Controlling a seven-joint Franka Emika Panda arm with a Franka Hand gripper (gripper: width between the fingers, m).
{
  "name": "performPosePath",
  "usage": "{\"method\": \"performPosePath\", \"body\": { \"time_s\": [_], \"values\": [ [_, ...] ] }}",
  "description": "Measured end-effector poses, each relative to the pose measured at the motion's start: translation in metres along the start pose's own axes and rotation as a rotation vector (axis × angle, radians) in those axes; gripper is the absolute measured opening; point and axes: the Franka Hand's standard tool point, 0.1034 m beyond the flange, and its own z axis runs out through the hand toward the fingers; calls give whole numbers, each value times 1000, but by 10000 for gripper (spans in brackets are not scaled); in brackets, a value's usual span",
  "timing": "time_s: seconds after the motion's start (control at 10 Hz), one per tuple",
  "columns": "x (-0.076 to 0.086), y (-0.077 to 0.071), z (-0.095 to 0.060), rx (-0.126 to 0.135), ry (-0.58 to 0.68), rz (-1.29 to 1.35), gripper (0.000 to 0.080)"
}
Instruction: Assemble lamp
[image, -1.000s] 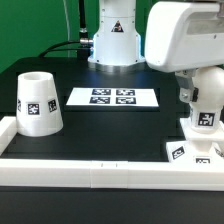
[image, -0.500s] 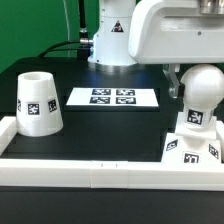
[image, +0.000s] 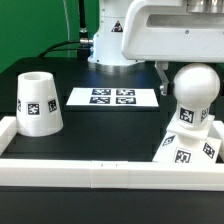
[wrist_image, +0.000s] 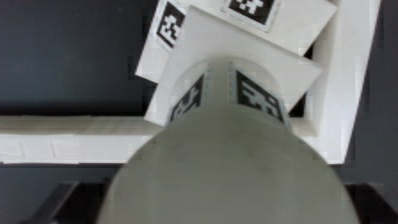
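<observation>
The marker board (image: 112, 97) lies flat on the black table (image: 100, 140), and everything else is placed from it. The lamp shade (image: 40, 102), a tapered white cup with its mouth up and a square tag on its side, stands just beside the board on the exterior view's left, apart from it and close to the white rail (image: 70, 168) that edges the table.

On the board's other side, toward the exterior view's right and nearer the camera, the rounded bulb (image: 194, 97) stands upright on the flat square base (image: 186, 148). The base sits flat against the rail, its tagged faces showing. A tag also shows on the bulb's neck.

The arm's white body (image: 170, 35) hangs above the board's right end, over the bulb. A grey gripper finger shows beside the bulb's top in the exterior view. In the wrist view the bulb (wrist_image: 217, 160) fills the foreground with the tagged base (wrist_image: 228, 45) beyond it, and only dark finger edges (wrist_image: 54, 200) show at the corners, but the jaws are closed on the bulb.
</observation>
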Motion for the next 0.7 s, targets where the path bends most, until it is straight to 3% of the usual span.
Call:
{"method": "performPosePath", "body": {
  "time_s": [0.1, 0.2, 0.4, 0.7],
  "values": [
    [0, 0, 0, 1, -1, 0, 674],
    [0, -1, 0, 1, -1, 0, 692],
    [-8, 1, -12, 0, 3, -135, 698],
    [-24, 16, -23, 3, -6, -351, 699]
  ]
}}
